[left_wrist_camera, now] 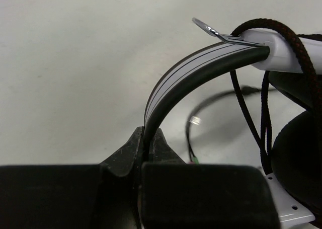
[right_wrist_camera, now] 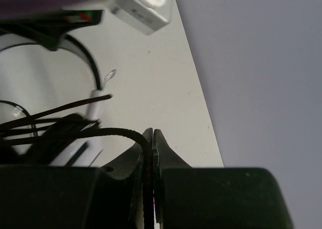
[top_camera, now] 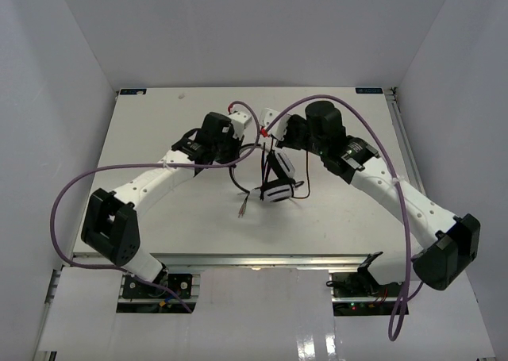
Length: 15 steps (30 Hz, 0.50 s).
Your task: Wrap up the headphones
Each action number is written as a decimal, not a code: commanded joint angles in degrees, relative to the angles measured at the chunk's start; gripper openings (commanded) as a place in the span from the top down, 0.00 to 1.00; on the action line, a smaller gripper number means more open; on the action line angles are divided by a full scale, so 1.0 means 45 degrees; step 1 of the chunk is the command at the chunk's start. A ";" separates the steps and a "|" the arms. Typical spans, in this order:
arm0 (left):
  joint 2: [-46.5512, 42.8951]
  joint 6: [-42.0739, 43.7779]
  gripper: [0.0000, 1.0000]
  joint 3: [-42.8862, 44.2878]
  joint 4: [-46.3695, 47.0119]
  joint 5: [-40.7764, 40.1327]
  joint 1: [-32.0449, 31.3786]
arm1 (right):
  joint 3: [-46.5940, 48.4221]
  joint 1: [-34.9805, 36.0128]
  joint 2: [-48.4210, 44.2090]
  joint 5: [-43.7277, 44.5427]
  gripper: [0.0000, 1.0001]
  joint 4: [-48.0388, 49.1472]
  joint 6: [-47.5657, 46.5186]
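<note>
Winding the cable round the headphones (top_camera: 278, 170), which are held up mid-table between both arms.

The left gripper (left_wrist_camera: 149, 138) has its fingers closed tight on the headband (left_wrist_camera: 171, 83), whose edge runs down between them. The right gripper (right_wrist_camera: 152, 138) is pinched almost fully closed on the thin cable (right_wrist_camera: 126, 133), which arcs off left to turns lying over the band's white end (at least two strands cross there). The earcups (top_camera: 276, 190) hang toward the near side over the table (top_camera: 159, 115), and the cable's loose end (top_camera: 241, 210) trails just near-left of them. To do this well, I'd judge the left should keep the band steady while the right carries the cable round under light tension. Each turn should lie beside the last, with the slack kept from snagging an earcup.
</note>
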 commanded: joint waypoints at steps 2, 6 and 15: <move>-0.2933 0.0381 1.00 -0.0735 0.0560 0.5484 0.0011 | -0.0026 -0.1678 0.0587 -0.0098 0.92 0.1654 0.0722; -0.4186 -0.0175 1.00 -0.1044 0.1550 0.7081 0.0014 | -0.0448 -0.3719 0.0889 -0.3547 0.90 0.1389 0.2268; -0.4874 -0.4209 1.00 0.0965 0.4312 0.5272 0.0070 | -0.2369 -0.5715 0.1703 -1.5185 0.87 0.1836 0.6527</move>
